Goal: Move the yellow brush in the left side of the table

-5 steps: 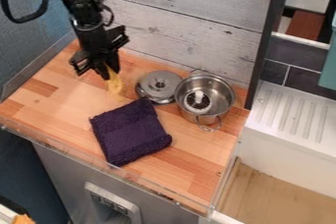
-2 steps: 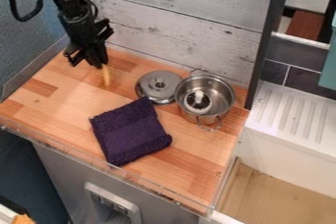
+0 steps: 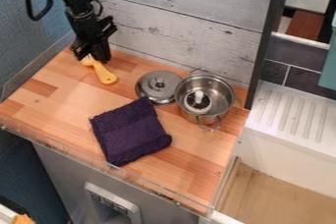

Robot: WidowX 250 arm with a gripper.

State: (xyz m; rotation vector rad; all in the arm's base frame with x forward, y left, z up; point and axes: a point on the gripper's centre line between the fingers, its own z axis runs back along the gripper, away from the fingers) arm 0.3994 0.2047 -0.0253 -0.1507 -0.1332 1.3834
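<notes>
The black gripper [image 3: 93, 57] is down low beyond the folded purple towel [image 3: 131, 132] and to its left in the view, right over one end of the yellow brush [image 3: 105, 75]; whether it is clamped on that end or apart from it, I cannot tell. The brush slants out from beneath it toward the towel, well left of the towel's far corner. The steel lid [image 3: 158, 84] and pot [image 3: 207, 101] sit beyond the towel and to its right. Placement on the left looks essentially done, leaving perhaps only release and withdrawal.
</notes>
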